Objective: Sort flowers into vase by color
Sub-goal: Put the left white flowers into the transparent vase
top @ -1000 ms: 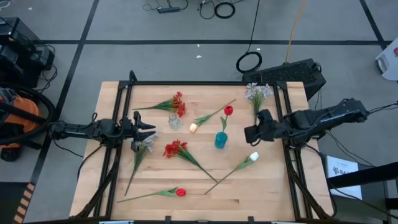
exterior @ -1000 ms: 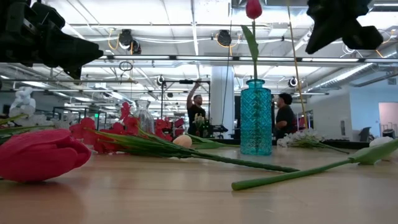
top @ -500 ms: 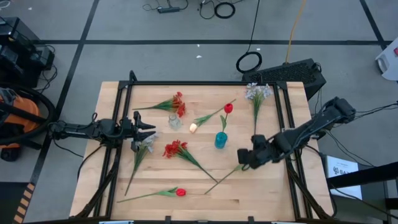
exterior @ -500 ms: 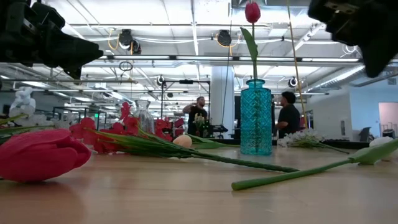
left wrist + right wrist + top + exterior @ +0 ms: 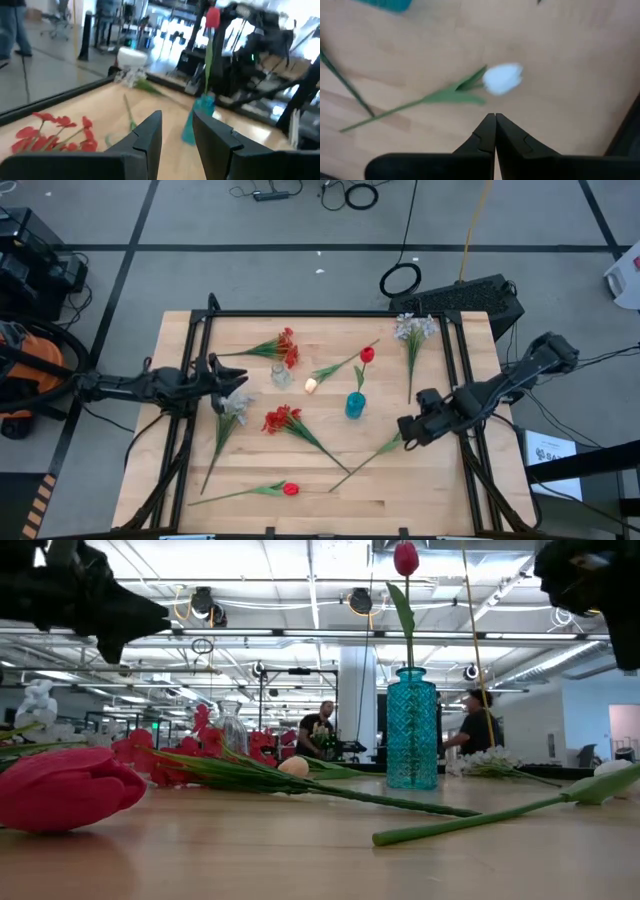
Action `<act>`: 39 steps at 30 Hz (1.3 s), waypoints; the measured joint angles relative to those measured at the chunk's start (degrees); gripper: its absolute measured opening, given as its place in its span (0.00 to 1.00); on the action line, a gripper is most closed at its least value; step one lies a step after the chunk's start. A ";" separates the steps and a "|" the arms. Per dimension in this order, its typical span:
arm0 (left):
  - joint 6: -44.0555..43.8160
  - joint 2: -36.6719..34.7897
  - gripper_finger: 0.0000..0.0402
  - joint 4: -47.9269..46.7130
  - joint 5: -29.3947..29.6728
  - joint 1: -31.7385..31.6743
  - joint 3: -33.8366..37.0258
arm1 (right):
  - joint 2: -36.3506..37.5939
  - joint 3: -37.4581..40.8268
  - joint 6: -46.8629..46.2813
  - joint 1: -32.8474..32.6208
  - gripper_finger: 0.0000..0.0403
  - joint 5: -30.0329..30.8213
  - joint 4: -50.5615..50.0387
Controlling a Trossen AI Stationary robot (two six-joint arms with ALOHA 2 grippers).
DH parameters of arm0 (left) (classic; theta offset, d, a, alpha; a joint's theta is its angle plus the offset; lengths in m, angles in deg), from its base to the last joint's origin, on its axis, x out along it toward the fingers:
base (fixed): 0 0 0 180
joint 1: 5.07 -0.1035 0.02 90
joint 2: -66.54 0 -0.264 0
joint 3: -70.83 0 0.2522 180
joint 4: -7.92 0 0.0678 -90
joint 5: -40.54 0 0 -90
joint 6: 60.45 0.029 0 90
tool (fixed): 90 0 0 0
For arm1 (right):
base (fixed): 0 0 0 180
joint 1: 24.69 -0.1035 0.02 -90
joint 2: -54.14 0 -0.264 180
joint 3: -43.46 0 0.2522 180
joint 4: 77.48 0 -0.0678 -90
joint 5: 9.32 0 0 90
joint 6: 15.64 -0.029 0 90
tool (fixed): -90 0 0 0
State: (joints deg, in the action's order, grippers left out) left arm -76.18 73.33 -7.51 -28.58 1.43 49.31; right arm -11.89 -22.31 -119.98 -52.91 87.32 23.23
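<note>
My right gripper (image 5: pixel 406 429) is shut and empty, hovering above the white bud (image 5: pixel 502 78) of a green-stemmed flower (image 5: pixel 362 462) that lies flat on the table; its fingertips (image 5: pixel 495 119) stand just short of the bud. My left gripper (image 5: pixel 238 380) is open and empty at the table's left, above a pale blue-white spray (image 5: pixel 234 408). A blue vase (image 5: pixel 355 406) holds one red rosebud (image 5: pixel 367 356) upright. A small clear vase (image 5: pixel 281 376) stands left of it. Red clusters (image 5: pixel 285 345) (image 5: pixel 280 419), a red rosebud (image 5: pixel 290 489) and a cream bud (image 5: pixel 311 385) lie on the table.
A second pale spray (image 5: pixel 413 329) lies at the table's far right. A black frame rail (image 5: pixel 320 313) runs along the table's edges. People stand in the room beyond the table (image 5: pixel 318 730).
My right gripper has gone from beside the blue vase toward the table's near edge and now stands over the white bud. My left gripper has turned a little and shifted slightly toward the far edge. The flowers lie as before.
</note>
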 joint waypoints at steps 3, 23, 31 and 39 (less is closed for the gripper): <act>-0.50 6.74 0.28 -1.83 3.88 1.22 -5.40 | 6.01 4.61 3.18 1.70 0.00 0.74 1.00; -66.00 56.35 0.24 -62.43 -7.03 5.97 -43.29 | 19.40 11.76 32.25 6.63 0.00 1.17 0.75; -76.99 60.94 0.24 -64.81 -18.55 11.56 -41.52 | 19.37 11.76 35.19 6.63 0.00 2.82 0.90; -80.48 64.63 0.24 -64.88 -22.66 19.19 -41.51 | 19.37 11.76 36.27 6.63 0.00 2.84 1.01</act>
State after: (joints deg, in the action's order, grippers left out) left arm -156.66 137.96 -72.39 -51.24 20.62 7.80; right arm 7.49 -10.55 -83.71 -46.28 90.16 24.25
